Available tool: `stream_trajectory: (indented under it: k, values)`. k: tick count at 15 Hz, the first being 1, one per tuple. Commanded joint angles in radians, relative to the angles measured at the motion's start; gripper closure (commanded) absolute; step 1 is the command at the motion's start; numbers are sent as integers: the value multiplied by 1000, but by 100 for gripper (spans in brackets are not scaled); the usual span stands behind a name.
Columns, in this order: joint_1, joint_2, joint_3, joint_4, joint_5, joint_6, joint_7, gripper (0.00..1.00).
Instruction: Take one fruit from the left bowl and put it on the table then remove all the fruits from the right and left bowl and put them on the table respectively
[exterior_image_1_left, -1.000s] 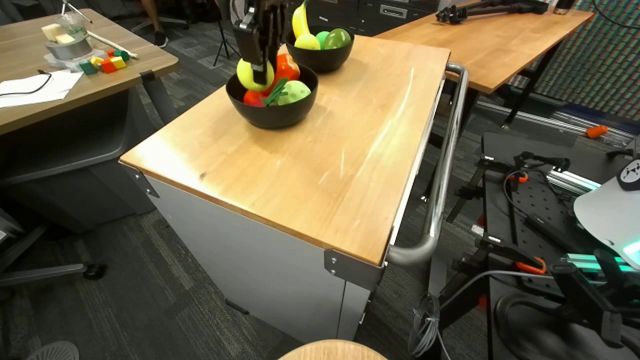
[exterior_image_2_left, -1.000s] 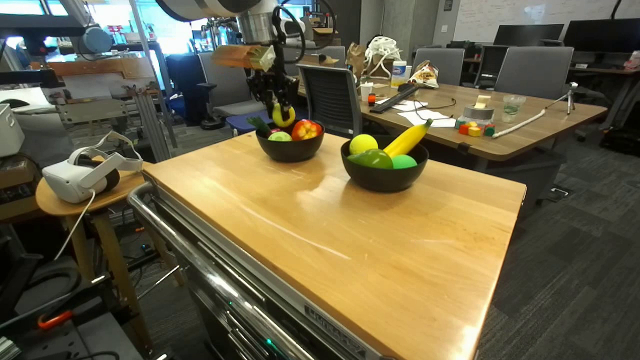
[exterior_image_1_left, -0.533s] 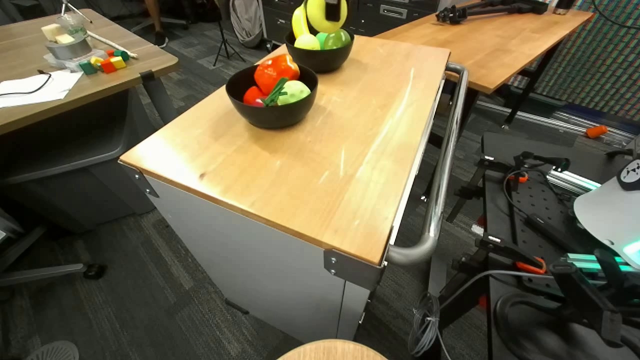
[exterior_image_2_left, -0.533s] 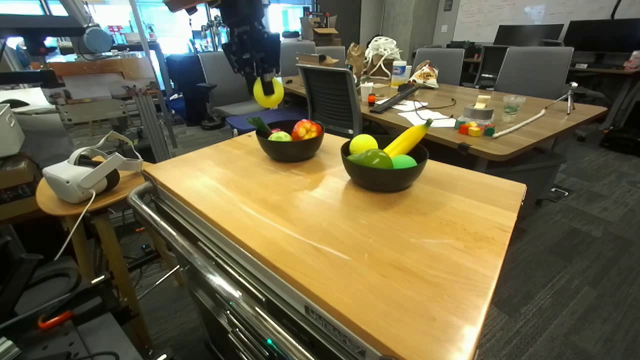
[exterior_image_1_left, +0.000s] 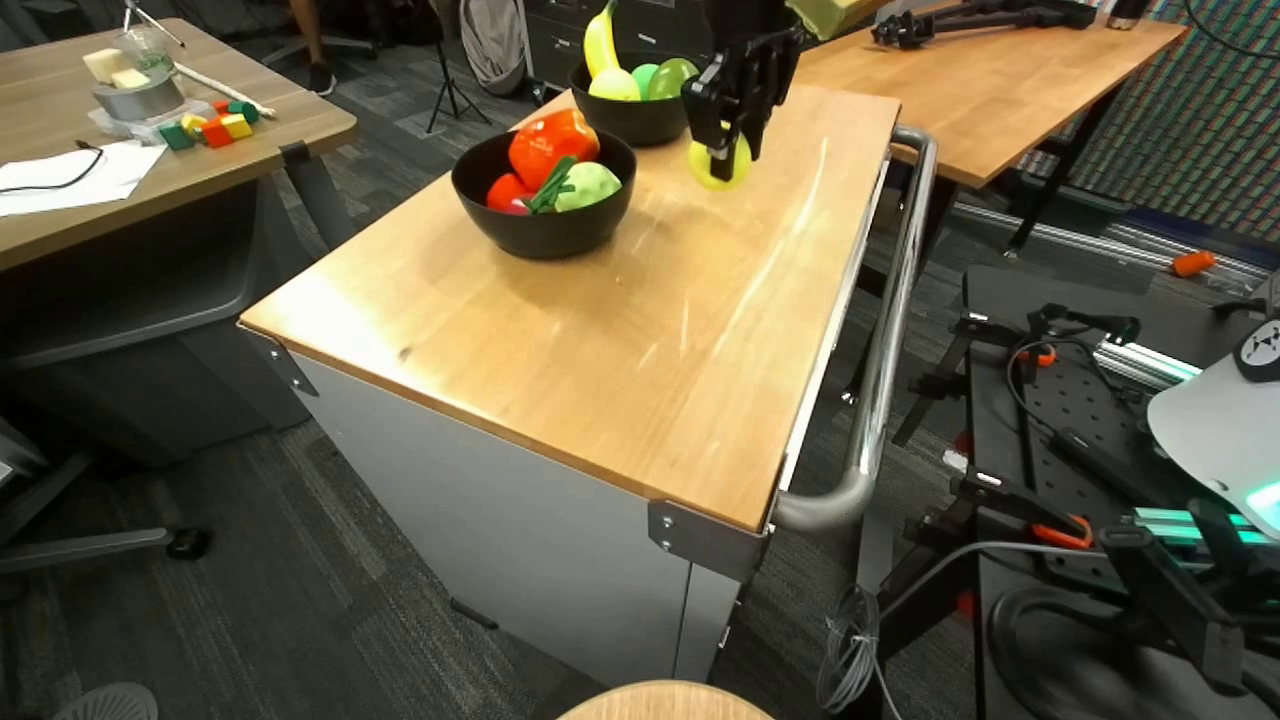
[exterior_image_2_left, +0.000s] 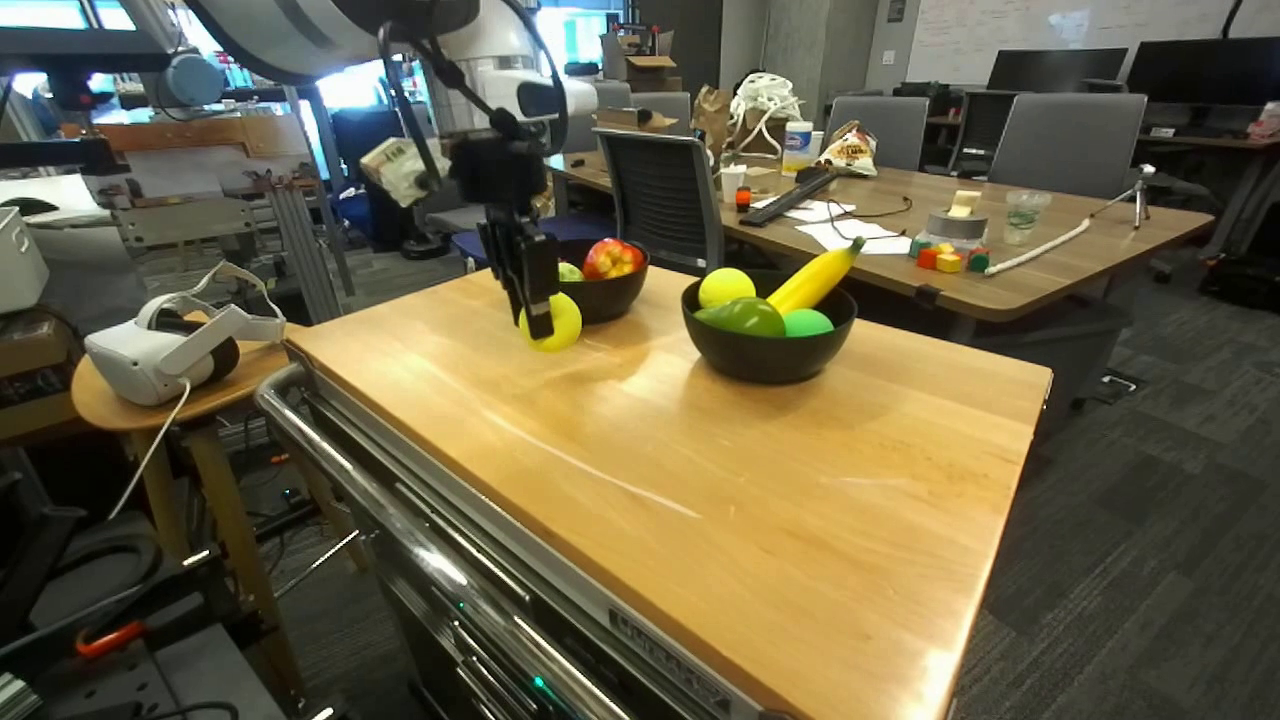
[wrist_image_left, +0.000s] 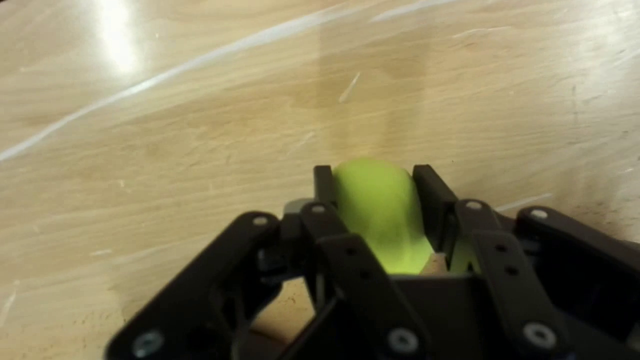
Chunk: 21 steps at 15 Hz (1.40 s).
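My gripper is shut on a yellow-green round fruit. It holds the fruit low over the wooden table, beside the bowls; I cannot tell if the fruit touches the wood. The wrist view shows the fruit between both fingers of the gripper. A black bowl holds an orange-red pepper, a light green fruit and a red item. Another black bowl holds a banana, a yellow ball-like fruit, a green mango-like fruit and a green round fruit.
The wooden tabletop has a metal handle bar along one side. Another table with coloured blocks and tape stands behind. A stool with a white headset stands beside the cart.
My gripper, holding the yellow-green fruit, has risen out of the bowl with the pepper, moved toward the handle side, and come down low over the table. The bowls have not moved.
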Motion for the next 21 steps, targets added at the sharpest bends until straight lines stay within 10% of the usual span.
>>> stream_trajectory:
  k: [1, 7, 12, 15, 21]
  values:
    - [-4, 6, -9, -20, -63, 74, 107, 33]
    - [-6, -155, 4, -8, -261, 46, 204, 0]
    - [-97, -151, 9, 165, -444, 118, 214, 0]
    - [-122, -11, -35, 300, -350, 233, 190, 0]
    - [-112, 17, -57, 294, -425, 237, 242, 0]
